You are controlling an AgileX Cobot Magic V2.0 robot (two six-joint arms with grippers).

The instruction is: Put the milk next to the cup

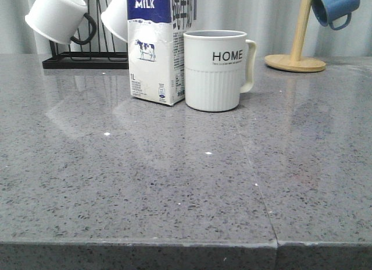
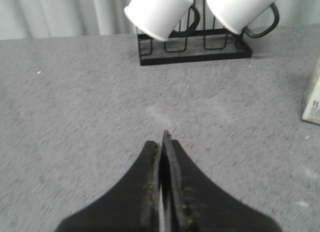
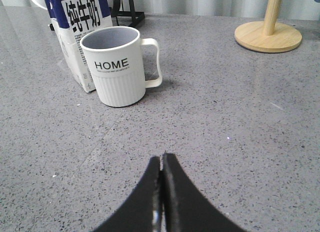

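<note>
Grey speckled stone (image 1: pixel 174 188) filled most of the front view, with pale curtains behind. Just above the centre of that frame the milk carton (image 1: pixel 152 54) stood upright, its right side touching or all but touching the ribbed HOME cup (image 1: pixel 216 72), whose handle pointed toward the right edge. At the upper left, white black-handled mugs (image 1: pixel 57 15) hung on a black wire rack (image 1: pixel 87 60); at the upper right a blue mug (image 1: pixel 334 7) hung from a wooden stand (image 1: pixel 296 59). Neither arm appeared there. Only the wrist views showed them: the left gripper (image 2: pixel 164 142) had its fingers pressed together on nothing, above bare stone, facing the rack; the right gripper (image 3: pixel 162 162) was likewise closed and empty, well short of the cup in its upper left.
</note>
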